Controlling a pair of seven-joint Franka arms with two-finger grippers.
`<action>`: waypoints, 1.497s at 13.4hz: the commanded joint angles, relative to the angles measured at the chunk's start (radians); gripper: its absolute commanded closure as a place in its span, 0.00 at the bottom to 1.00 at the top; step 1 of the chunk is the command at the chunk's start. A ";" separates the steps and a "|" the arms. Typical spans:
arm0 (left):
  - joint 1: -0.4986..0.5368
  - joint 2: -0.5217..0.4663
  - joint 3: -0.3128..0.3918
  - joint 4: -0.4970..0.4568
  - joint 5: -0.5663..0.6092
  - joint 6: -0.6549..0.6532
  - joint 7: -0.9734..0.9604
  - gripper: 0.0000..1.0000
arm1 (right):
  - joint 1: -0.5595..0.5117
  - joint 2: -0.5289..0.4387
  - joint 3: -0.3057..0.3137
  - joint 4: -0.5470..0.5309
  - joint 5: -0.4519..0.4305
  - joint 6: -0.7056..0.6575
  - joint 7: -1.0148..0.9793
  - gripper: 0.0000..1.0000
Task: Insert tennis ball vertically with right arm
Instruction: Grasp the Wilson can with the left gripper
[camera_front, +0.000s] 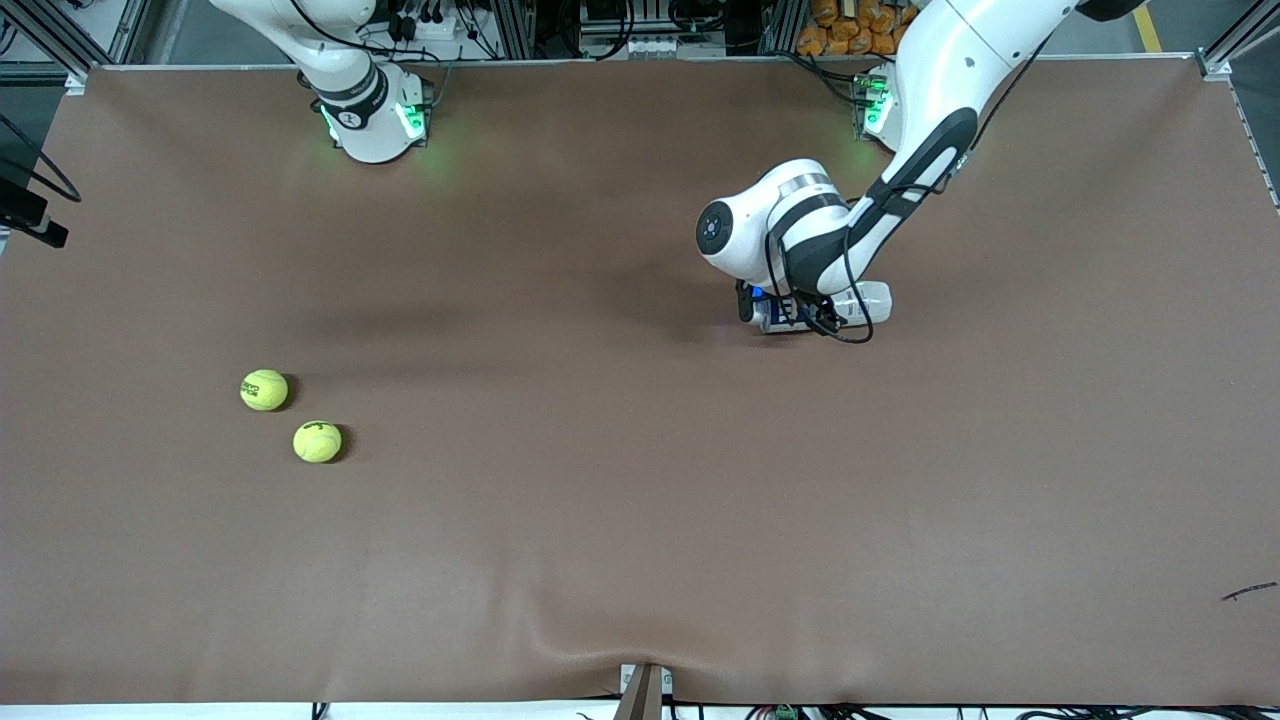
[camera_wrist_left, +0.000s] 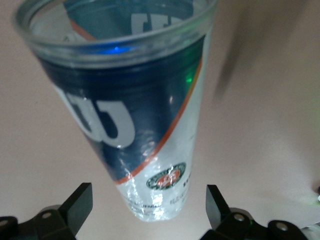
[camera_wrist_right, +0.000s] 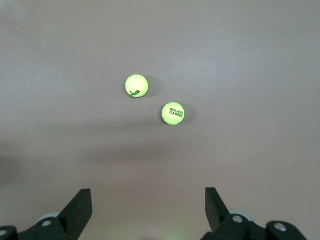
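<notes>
Two yellow tennis balls lie on the brown table toward the right arm's end: one with printed lettering (camera_front: 264, 390) (camera_wrist_right: 172, 113) and one nearer the front camera (camera_front: 317, 441) (camera_wrist_right: 136, 86). My right gripper (camera_wrist_right: 147, 196) is open and empty, high over the table, with both balls well below it; it is partly in the front view, at the left edge, where the right arm's lower part (camera_front: 355, 90) also shows. A clear tennis ball can (camera_front: 870, 300) (camera_wrist_left: 145, 125) with a blue label lies on its side. My left gripper (camera_wrist_left: 149, 194) is open, low over the can's closed end, its fingers apart from it.
The brown cloth (camera_front: 640, 500) covers the whole table. A small dark mark (camera_front: 1248, 591) lies near the front corner at the left arm's end. Cables and racks stand along the edge at the robots' bases.
</notes>
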 joint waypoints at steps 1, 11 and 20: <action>0.000 0.036 0.000 0.020 0.013 -0.005 -0.011 0.00 | -0.024 -0.005 0.014 -0.003 0.010 -0.005 -0.003 0.00; -0.005 0.113 0.009 0.061 0.030 -0.010 -0.091 0.00 | -0.030 0.021 0.014 0.004 0.006 -0.002 -0.003 0.00; -0.006 0.125 0.008 0.099 0.050 -0.011 -0.095 0.35 | -0.032 0.021 0.014 0.002 0.007 -0.004 -0.005 0.00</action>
